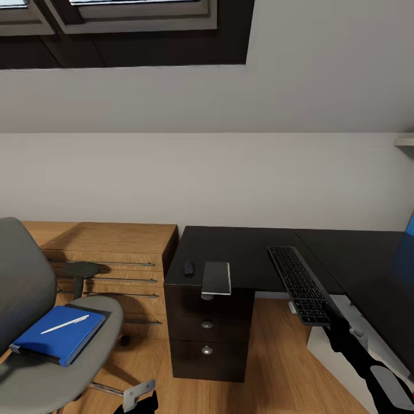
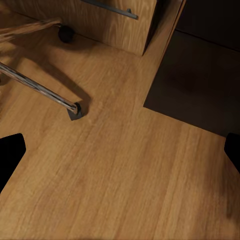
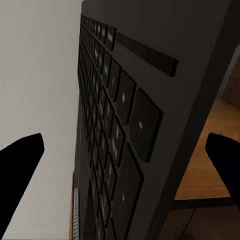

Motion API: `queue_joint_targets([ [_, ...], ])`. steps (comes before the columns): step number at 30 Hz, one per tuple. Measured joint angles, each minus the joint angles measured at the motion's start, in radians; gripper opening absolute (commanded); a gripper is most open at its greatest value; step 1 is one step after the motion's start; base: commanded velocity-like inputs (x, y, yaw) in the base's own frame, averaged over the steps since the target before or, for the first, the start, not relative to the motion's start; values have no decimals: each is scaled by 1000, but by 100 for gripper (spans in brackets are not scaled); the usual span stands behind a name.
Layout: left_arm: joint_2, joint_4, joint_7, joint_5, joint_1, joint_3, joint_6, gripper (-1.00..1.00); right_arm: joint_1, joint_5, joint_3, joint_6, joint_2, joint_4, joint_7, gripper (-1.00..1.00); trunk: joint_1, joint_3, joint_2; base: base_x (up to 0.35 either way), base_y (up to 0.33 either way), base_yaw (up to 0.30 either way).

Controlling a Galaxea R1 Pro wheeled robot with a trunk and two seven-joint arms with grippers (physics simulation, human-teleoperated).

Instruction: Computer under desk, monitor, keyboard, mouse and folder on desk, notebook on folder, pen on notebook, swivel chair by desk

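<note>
The black desk stands against the wall. On its left end lie the small black mouse and the grey notebook, which overhangs the front edge. The dark keyboard lies slanted at the desk's inner corner, its near end sticking out past the edge. My right gripper is at that near end. Its fingers are open, one on each side of the keyboard, with a gap showing. The blue folder with the white pen on it rests on the swivel chair. My left gripper hangs open and empty over the floor.
The white computer stands under the desk, below the keyboard. A light wooden drawer cabinet sits left of the desk, behind the chair. The chair's chrome leg and a caster are close to my left gripper. A blue surface shows at the right edge.
</note>
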Motion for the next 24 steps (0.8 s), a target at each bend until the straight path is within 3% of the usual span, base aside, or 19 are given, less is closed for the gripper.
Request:
queue_joint_targets([
  [16,0,0,0,-3,0,-1,0,100,0,0,1,1,0,-1,0,-100,0,0,0,0,0,0],
  [24,0,0,0,-4,0,-2,1,100,0,1,1,2,0,-2,3,-100,-31,25,56,0,0,0],
])
